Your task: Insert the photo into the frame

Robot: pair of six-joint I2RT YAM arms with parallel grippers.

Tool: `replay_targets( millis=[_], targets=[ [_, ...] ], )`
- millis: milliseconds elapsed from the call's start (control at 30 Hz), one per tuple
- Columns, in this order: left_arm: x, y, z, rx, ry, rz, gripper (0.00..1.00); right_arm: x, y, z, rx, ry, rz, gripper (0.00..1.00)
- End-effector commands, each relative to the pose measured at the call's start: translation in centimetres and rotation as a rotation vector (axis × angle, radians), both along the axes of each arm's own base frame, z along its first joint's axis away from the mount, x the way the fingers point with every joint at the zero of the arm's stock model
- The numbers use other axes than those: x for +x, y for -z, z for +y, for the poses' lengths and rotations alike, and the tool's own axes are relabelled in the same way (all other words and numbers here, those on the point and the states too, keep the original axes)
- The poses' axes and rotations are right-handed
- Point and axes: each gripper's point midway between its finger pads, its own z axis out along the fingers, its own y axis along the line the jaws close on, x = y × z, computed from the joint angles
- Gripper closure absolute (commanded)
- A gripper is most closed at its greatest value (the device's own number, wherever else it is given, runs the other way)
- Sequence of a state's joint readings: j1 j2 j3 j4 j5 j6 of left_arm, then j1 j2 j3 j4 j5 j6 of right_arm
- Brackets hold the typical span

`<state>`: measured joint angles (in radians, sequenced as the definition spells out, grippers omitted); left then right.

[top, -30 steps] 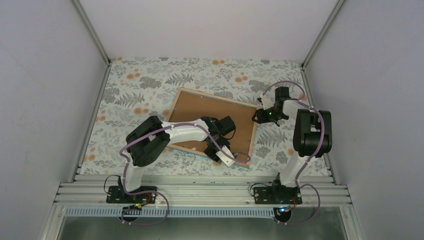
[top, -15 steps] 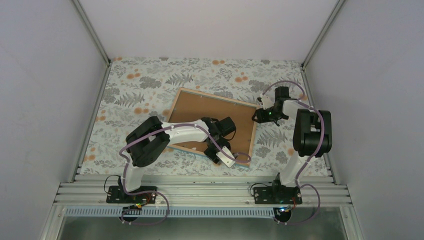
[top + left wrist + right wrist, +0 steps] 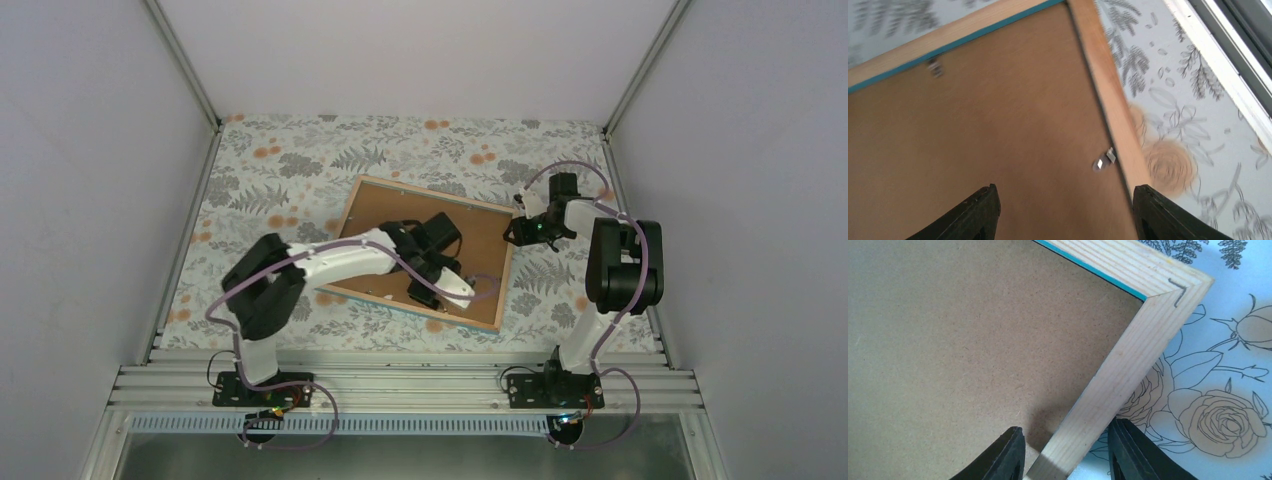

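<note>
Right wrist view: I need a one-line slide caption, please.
Right claw straddles the frame's wooden rail near its corner, brown backing board seated inside.

walls [image 3: 420,50]: plain pale grey, 3 sides | tabletop [image 3: 300,160]: floral cloth | near edge: alu rails [image 3: 400,385]

Both arms are white with big black joints. The left arm [image 3: 320,262] and right arm [image 3: 610,270] each carry a thin purple cable.
</note>
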<state>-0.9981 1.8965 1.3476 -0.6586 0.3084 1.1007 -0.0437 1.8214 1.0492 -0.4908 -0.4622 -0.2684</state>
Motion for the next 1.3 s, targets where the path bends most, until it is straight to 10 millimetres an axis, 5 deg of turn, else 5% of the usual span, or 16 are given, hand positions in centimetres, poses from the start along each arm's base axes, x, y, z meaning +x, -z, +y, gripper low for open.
replay_targets(
  millis=[0, 233, 433, 1267],
  targets=[
    [2.5, -4.0, 2.8, -0.1, -0.158, 0.024, 0.33, -0.8, 1.3, 0.1, -0.029, -0.025, 0.021, 0.58],
    [4.9, -2.1, 14.2, -0.028, -0.394, 0.074, 0.33, -0.6, 0.7, -0.1, -0.042, -0.035, 0.001, 0.58],
    [3.0, 0.7, 20.1, 0.039, -0.478, 0.081, 0.34, -0.8, 0.7, 0.0, -0.037, -0.034, 0.001, 0.58],
    [1.2, 5.1, 20.1, 0.124, -0.486, 0.103, 0.49, -1.4, 1.4, 0.0, -0.037, -0.025, 0.02, 0.58]
  ],
)
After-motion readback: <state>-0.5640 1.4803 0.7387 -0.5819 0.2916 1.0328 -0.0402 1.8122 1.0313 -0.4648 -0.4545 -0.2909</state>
